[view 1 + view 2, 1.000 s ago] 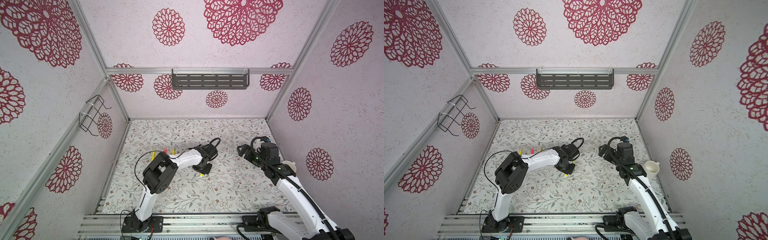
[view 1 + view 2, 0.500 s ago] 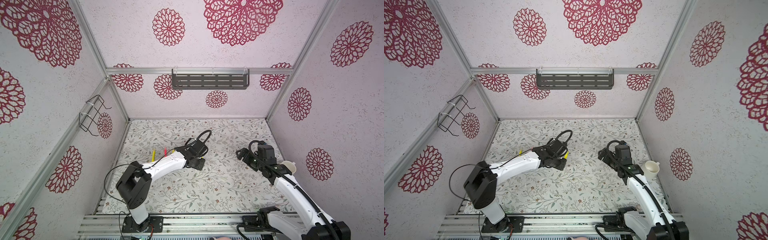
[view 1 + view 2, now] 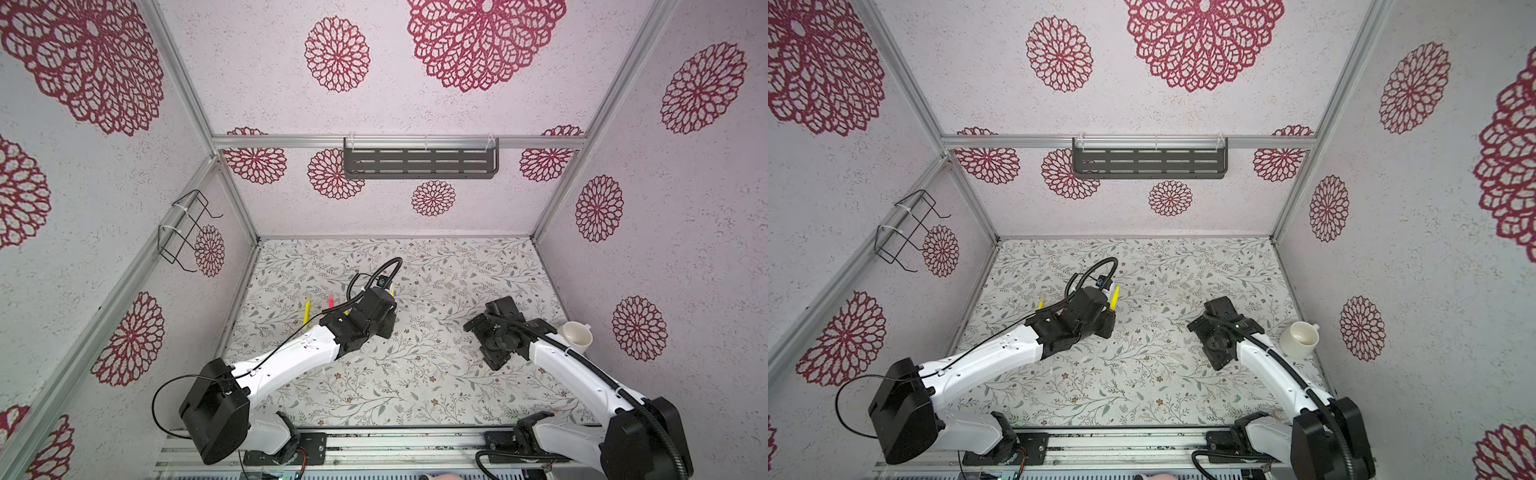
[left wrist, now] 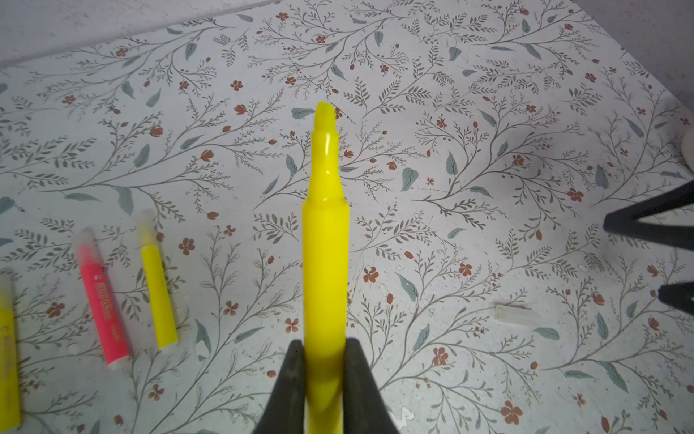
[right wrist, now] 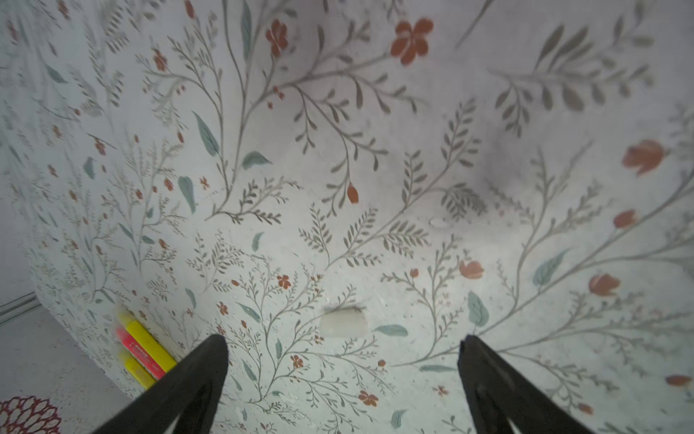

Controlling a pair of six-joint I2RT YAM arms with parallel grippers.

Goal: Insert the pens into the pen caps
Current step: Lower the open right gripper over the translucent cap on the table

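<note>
Quick update from us. Our left pincer (image 4: 325, 351) is squeezed narrow on a bright yellow plastic pen (image 4: 325, 244). It grips low on the barrel, so the rest of the barrel and the bare chisel tip (image 4: 325, 112) stick straight out past the fingertips, over the floral-patterned table sheet (image 4: 450, 112). In a top view we see that held pen (image 3: 1115, 296) poking out beside the pincer's black body.

Off to 1 side of the left pincer and well apart from it, 3 more pens lie side by side on the sheet. A red-pink plastic pen (image 4: 102, 300) sits between the nearer yellow pen (image 4: 157, 289) and the farther yellow pen (image 4: 5, 357). The red-pink one and the nearer yellow one each wear a cloudy clear cap. The farther one is cut off by the frame edge, so we can't tell about it.

On the other side of the left pincer, a small clear plastic pen cap (image 4: 516, 313) lies flat on the sheet. Our right pincer (image 5: 343, 359) is spread wide with nothing in it. The cap (image 5: 342, 323) sits just ahead of its black fingertips (image 5: 210, 360), roughly centred on the gap and touching neither. A white ceramic cup (image 3: 577, 334) stands behind the right pincer, near the arm.
</note>
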